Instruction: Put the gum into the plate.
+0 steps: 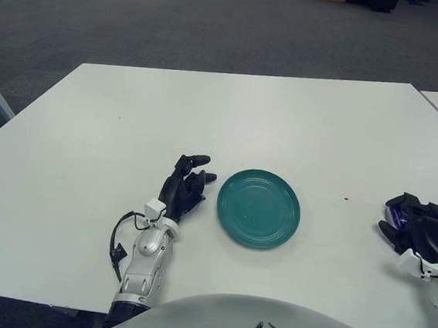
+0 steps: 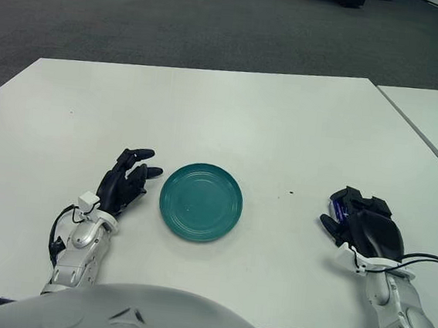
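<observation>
My right robot hand (image 2: pixel 362 224) curls over the purple gum (image 2: pixel 338 204) (grip unclear), well right of the plate (image 2: pixel 201 201); left robot hand (image 2: pixel 124 180) idles beside it, fingers relaxed.

The gum (image 2: pixel 340 206) is being almost wholly hidden under the curled fingers of the right hand (image 2: pixel 364 224), only a purple sliver showing.

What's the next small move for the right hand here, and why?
Probably keep the right hand down at the white table and close its fingers around the gum, to take it to the round teal plate. Its black fingers are curled over a small purple-blue gum pack near the table's right edge, and the plate holds nothing yet. The left hand shows just left of the plate.
</observation>
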Controlling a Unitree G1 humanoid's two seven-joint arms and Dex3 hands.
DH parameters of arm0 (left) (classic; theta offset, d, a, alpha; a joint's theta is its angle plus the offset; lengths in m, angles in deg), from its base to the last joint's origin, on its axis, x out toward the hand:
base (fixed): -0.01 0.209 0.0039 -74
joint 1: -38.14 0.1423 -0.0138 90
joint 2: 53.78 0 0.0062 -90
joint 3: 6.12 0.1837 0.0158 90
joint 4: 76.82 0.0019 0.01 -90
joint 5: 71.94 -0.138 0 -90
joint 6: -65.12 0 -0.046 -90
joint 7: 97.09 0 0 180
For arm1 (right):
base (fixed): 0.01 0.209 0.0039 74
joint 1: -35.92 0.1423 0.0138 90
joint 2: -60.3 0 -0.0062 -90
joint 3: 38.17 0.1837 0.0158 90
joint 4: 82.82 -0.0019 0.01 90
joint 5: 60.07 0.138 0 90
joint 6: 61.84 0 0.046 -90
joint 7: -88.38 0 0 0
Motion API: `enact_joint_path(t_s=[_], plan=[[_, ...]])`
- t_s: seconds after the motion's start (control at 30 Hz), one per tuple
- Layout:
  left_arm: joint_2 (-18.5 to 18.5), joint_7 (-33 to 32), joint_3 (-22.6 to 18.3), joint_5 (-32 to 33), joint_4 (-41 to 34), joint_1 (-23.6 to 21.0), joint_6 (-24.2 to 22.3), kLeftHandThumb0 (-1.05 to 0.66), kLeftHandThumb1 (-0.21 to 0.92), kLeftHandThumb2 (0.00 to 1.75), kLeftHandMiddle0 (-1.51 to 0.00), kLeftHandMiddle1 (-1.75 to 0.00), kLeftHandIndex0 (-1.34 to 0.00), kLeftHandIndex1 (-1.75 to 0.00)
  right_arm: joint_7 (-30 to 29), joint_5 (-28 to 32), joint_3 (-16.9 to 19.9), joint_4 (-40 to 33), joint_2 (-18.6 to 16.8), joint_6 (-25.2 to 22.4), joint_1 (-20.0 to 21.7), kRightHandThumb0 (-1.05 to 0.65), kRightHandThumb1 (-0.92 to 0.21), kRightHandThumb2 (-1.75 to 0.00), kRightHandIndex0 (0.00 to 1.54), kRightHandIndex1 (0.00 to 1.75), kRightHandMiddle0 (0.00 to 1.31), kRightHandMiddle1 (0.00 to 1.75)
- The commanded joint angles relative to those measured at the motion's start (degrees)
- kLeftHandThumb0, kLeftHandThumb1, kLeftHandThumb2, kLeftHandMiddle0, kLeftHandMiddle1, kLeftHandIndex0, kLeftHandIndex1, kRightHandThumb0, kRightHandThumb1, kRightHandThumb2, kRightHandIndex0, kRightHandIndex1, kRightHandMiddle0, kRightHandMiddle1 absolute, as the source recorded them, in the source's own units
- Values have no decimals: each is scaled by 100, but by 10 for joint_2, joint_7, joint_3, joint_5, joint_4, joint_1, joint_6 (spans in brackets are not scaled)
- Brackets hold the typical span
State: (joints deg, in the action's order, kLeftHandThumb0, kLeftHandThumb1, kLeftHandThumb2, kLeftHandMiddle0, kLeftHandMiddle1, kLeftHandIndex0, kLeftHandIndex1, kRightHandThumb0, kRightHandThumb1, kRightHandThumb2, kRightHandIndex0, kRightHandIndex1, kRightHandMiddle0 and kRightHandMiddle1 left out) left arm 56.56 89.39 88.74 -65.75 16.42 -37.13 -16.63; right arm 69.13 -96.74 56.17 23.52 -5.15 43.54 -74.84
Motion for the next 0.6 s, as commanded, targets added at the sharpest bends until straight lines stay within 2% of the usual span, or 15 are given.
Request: enact_joint_path(t_s=[0.0,0.33,0.57], plan=[[-7,3,-4,-2,11,4,-3,-60,92,67,-43,-111,-22,-128,33,-7,-51,35,-25,-2,-34,-41,-60,-95,56,173,40,175],[-5,2,-3,-2,18,1,5,-59,92,68,-44,-110,-23,-128,15,-11,-53,10,-16,5,-40,-42,-57,-99,66,175,42,175],[-6,-2,-2,-8,24,-1,11,-59,92,68,-45,-109,-22,-128,46,-2,-21,-102,-2,-31,-64,-42,-56,-100,66,175,43,175]])
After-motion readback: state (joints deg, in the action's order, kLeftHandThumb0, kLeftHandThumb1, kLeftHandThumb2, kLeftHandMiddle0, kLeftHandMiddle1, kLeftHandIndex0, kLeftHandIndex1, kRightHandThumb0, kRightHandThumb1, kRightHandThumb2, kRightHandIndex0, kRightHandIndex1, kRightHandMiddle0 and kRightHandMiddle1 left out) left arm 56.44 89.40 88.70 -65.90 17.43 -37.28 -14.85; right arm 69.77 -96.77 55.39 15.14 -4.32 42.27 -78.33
